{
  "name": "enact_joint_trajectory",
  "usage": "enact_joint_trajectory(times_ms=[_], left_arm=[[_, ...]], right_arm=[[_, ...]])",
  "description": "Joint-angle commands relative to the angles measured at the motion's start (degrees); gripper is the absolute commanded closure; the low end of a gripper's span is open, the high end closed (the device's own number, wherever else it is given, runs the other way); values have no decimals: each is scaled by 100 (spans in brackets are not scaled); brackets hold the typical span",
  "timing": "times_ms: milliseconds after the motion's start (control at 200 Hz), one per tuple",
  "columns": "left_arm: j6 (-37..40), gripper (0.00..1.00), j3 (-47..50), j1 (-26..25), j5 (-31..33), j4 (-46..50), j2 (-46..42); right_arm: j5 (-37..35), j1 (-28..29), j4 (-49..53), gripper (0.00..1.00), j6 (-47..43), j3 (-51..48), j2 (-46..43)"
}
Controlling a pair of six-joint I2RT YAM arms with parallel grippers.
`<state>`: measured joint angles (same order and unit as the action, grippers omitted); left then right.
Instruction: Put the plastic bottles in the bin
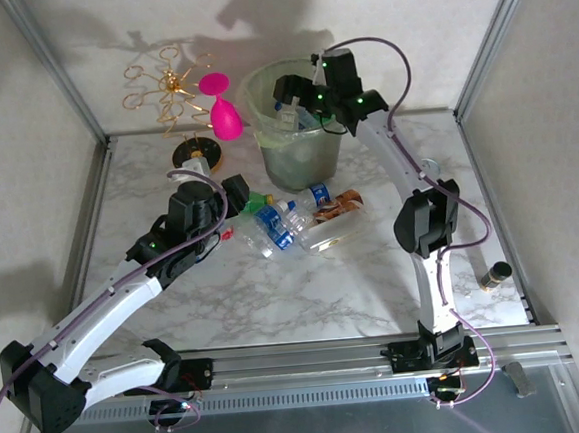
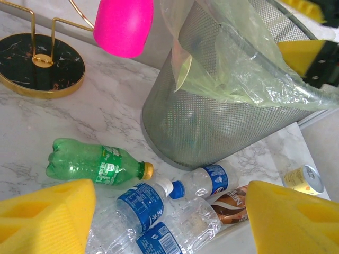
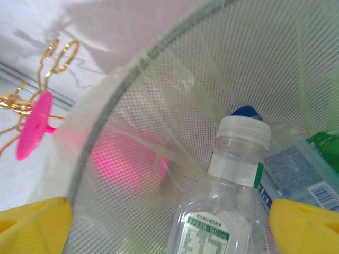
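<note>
The right gripper [image 3: 169, 211] hangs inside the mouth of the bin [image 3: 175, 106], its yellow pads [image 3: 34, 225] spread wide. A clear bottle [image 3: 228, 174] with a white cap stands upright between them. The left pad is well off it and the right pad sits just beside its shoulder; I cannot tell whether that one touches. Behind it, lower in the bin, lies a blue-capped bottle [image 3: 296, 174] with a blue and white label. The mesh wall curves close round the left side, under a thin green liner [image 2: 249, 69] that drapes loosely over the rim.

The left gripper [image 2: 172, 211] hovers high over the bottles on the table, jaws apart and clamped on nothing. Under the gap lie two clear blue-labelled bottles [image 2: 140, 206], side by side. A third one [image 2: 209, 180] and a brown-labelled bottle [image 2: 228, 203] lie just beside the bin's foot. A green bottle [image 2: 95, 164] lies on its side to the left, apart from the bin, with bare marble around it. A small can [image 2: 303, 180] lies to the right of the foot.

The pink goblet [image 1: 223, 106] hangs just beside the bin's left wall, and the gold wire stand [image 1: 169, 86] is further left. Bare tabletop [image 1: 306, 295] runs from the bottles to the near rail. Frame posts [image 1: 482, 51] edge the table on both sides.
</note>
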<state>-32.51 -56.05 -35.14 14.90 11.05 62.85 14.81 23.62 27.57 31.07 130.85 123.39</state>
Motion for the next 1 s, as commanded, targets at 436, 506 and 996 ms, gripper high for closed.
enact_joint_trajectory(times_ms=[436, 506, 996], left_arm=[[29, 18, 130, -20, 172, -16, -202], [-24, 17, 108, -60, 217, 71, -177], [-493, 4, -194, 1056, -209, 1121, 983]], right_arm=[[-559, 230, -565, 6, -681, -3526, -3614], [-564, 291, -648, 6, -651, -4085, -4046], [-617, 603, -1102, 6, -611, -6994, -6193]])
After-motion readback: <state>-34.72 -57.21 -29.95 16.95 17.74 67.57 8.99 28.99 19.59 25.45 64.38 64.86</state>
